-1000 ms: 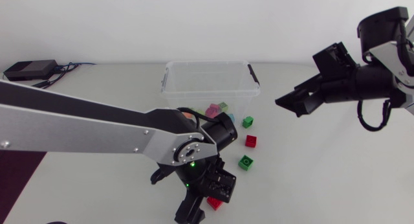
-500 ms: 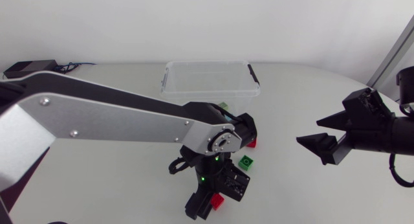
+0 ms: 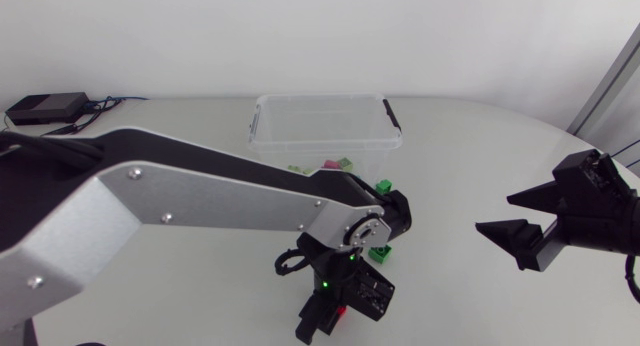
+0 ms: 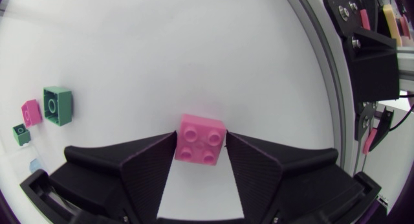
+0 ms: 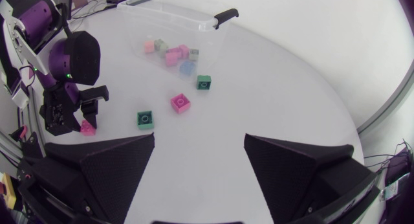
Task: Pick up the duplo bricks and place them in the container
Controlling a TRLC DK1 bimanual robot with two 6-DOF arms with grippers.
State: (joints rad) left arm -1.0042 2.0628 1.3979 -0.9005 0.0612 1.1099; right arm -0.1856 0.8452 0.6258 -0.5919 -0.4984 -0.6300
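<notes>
While left arm swings across near table, left gripper (image 4: 200, 150) stays clenched on red duplo brick (image 4: 201, 137), fingers pressing both sides; lifted or not, cannot tell. Right gripper (image 3: 494, 213), fingers spread, empty, has backed off container toward right edge, so lane looks free. Beyond: loose green brick (image 3: 380, 253). Farthest: clear container (image 3: 320, 99), several bricks already inside.
</notes>
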